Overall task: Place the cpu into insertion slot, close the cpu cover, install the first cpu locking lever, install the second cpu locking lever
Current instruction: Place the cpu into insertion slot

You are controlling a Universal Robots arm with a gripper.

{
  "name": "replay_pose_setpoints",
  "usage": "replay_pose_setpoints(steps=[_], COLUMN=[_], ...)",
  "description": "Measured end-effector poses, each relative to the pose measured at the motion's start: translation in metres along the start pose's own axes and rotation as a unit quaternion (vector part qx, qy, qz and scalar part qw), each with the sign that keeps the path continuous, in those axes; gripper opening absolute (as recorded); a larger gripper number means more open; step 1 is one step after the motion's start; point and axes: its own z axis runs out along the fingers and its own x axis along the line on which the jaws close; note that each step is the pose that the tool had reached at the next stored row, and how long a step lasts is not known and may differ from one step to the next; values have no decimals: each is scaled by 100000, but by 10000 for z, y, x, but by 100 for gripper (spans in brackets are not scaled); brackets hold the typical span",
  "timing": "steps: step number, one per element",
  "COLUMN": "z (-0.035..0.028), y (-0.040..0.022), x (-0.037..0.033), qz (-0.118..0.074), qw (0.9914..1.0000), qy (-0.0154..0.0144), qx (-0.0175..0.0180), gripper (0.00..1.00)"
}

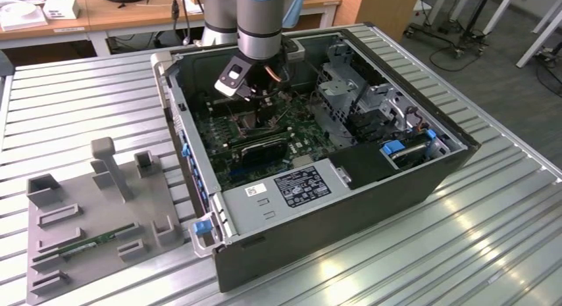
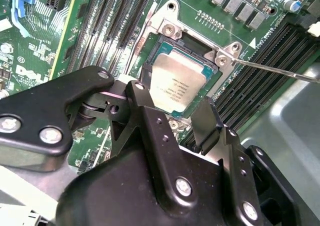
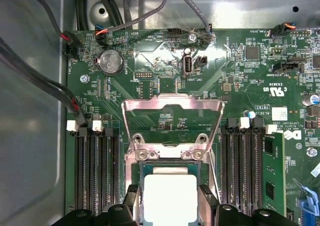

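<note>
Claw (image 3: pixel 170 192) is down inside the open dark metal computer case (image 1: pixel 351 220), fingers parted a touch wider than the small square silvery-tan cpu (image 3: pixel 170 201), so nothing's clamped. Chip's lying flat in the square black insertion slot (image 2: pixel 175 45), mid-board on the green motherboard (image 3: pixel 150 51) between the long black memory slots (image 3: pixel 97 176). Thin silvery square cpu cover frame (image 3: pixel 172 103) is flipped up, toward the board's cabled edge.

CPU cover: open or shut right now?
Open. In the first wrist view the cpu cover is swung back off the insertion slot, leaving the cpu bare.
</note>
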Motion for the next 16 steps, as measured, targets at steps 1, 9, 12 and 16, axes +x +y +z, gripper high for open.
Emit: replay_pose_setpoints(steps=[1, 9, 12, 16], z=[0, 0, 0, 0], y=[0, 0, 0, 0], x=[0, 2, 2, 3], qz=[-3, -1, 0, 1], qw=[100000, 100000, 100000, 100000], qy=[-2, -6, -3, -6], qx=[0, 2, 2, 3], gripper=[59, 59, 51, 33])
